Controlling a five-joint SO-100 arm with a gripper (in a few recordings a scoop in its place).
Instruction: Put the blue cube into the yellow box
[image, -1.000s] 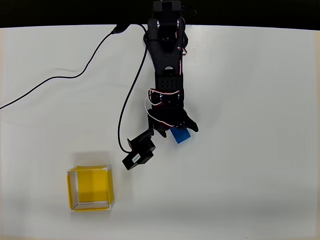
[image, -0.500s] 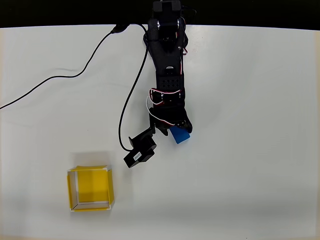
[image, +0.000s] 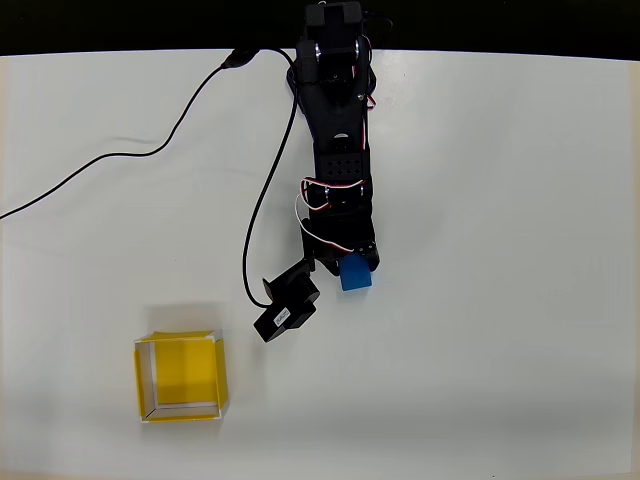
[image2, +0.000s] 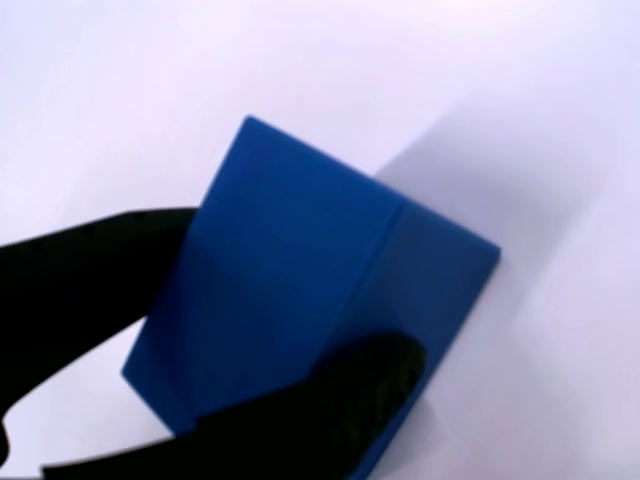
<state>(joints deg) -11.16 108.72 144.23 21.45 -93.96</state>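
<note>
Over the last second my end effector (image: 352, 268) has closed in on the blue cube (image: 355, 275): a second ago one jaw splayed out to the right of the block in the overhead view, and now both sit tight against it, so I am holding the cube between narrow jaws. The block has also turned as the grip tightened; it lay skewed on the table (image: 500, 250) before, and now its edges run nearly square with the picture in the overhead view. In the wrist view the blue cube (image2: 300, 290) sits large between my dark fingers (image2: 330, 415), one pressing from the lower side and one from the left, with a soft shadow on the white surface behind it. I cannot tell from these views whether it is lifted clear of the table or just resting on it. To me this means the grasp is made and the carry is what remains. Being a cube, it has no long axis to speak of; only its faces matter, and they are now aligned with my jaws. The yellow box (image: 180, 377) lies well apart, down and to the left in the overhead view, open side up, with nothing in it.
</note>
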